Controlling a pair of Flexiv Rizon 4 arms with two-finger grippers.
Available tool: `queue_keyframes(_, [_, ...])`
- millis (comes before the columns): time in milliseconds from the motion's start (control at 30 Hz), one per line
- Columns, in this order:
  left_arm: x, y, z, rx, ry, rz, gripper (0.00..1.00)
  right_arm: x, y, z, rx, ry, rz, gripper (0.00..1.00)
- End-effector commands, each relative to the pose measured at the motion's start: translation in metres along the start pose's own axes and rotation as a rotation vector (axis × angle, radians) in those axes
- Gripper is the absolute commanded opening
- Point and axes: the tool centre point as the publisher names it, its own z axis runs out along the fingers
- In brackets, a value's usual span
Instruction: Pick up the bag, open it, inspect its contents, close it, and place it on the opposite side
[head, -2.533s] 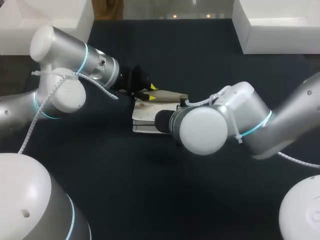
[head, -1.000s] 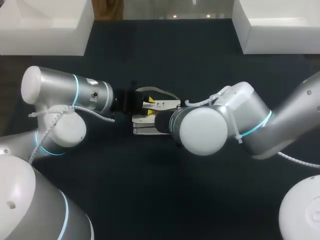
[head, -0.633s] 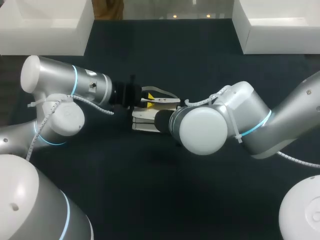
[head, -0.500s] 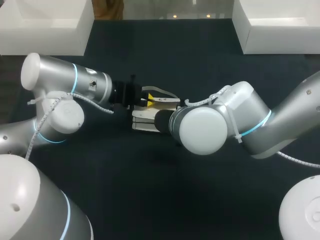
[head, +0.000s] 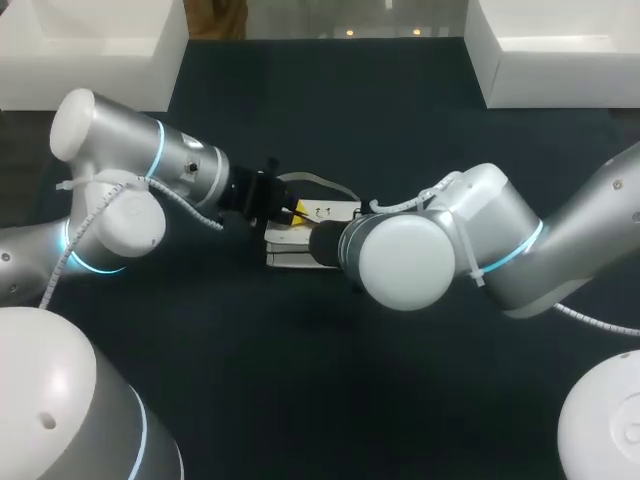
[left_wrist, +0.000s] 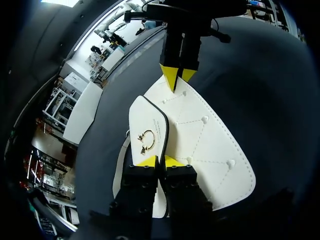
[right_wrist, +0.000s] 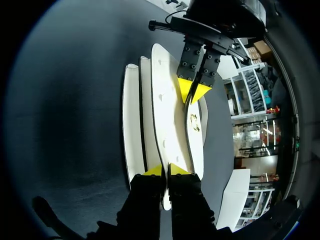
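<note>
Edges are your hold: left hand (left_wrist: 159, 161) and right hand (right_wrist: 165, 171) each pinch the stiff, slick-looking white quilted leather bag (head: 327, 211) mid-frame.

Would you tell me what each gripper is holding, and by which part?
Both hold the white bag: the left gripper pinches the edge of the flap beside the gold clasp, and the right gripper pinches the bag's opposite edge.

Your left arm (head: 150, 160) and right arm (head: 500, 245) are silver-grey, cyan-ringed, with white coiled cables; left gripper (left_wrist: 160, 161) and right gripper (right_wrist: 165, 170) black, yellow-tipped.
</note>
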Motion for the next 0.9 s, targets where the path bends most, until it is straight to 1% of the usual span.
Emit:
queue_keyframes(33, [0.002,0.001,0.011,0.004,0.003,0.003,0.00,0.000,0.000,0.000,-0.002,-0.004,0.001,0.00])
queue_keyframes(133, [0.006,-0.001,0.010,0.016,0.001,0.039,0.00,0.000,0.000,0.000,-0.002,-0.004,0.001,0.00])
queue_keyframes(233, [0.013,-0.003,0.003,0.041,-0.013,0.070,0.00,0.000,0.000,0.000,-0.002,-0.004,0.001,0.00])
queue_keyframes(333, [0.014,-0.003,-0.002,0.047,-0.031,0.066,0.00,0.000,0.000,0.000,-0.002,-0.004,0.001,0.00])
queue_keyframes(433, [0.012,-0.006,-0.002,0.047,-0.046,0.051,0.01,0.000,0.000,0.000,-0.002,-0.004,0.001,0.00])
queue_keyframes(467, [0.010,-0.007,-0.001,0.047,-0.050,0.048,0.35,0.000,0.000,0.000,-0.002,-0.004,0.001,0.00])
queue_keyframes(500, [0.009,-0.008,-0.001,0.050,-0.054,0.046,0.49,0.000,0.000,0.000,-0.002,-0.004,0.001,0.00])
queue_keyframes(567, [0.005,-0.010,-0.002,0.050,-0.069,0.038,0.50,0.000,0.000,0.000,-0.002,-0.004,0.001,0.00])
queue_keyframes(600, [0.003,-0.012,-0.003,0.049,-0.073,0.041,0.50,0.000,0.000,0.000,-0.002,-0.004,0.001,0.00])
queue_keyframes(700, [-0.001,-0.017,-0.007,0.049,-0.086,0.046,0.43,0.000,0.000,0.000,-0.002,-0.004,0.001,0.00])
queue_keyframes(767, [-0.003,-0.018,-0.008,0.045,-0.090,0.048,0.19,0.000,0.000,0.000,-0.002,-0.004,0.001,0.00])
queue_keyframes(833, [-0.005,-0.018,-0.007,0.038,-0.090,0.047,0.00,0.000,0.000,0.000,-0.002,-0.004,0.001,0.00])
queue_keyframes(900, [-0.007,-0.016,-0.005,0.026,-0.088,0.041,0.00,0.000,0.000,0.000,-0.002,-0.004,0.001,0.00])
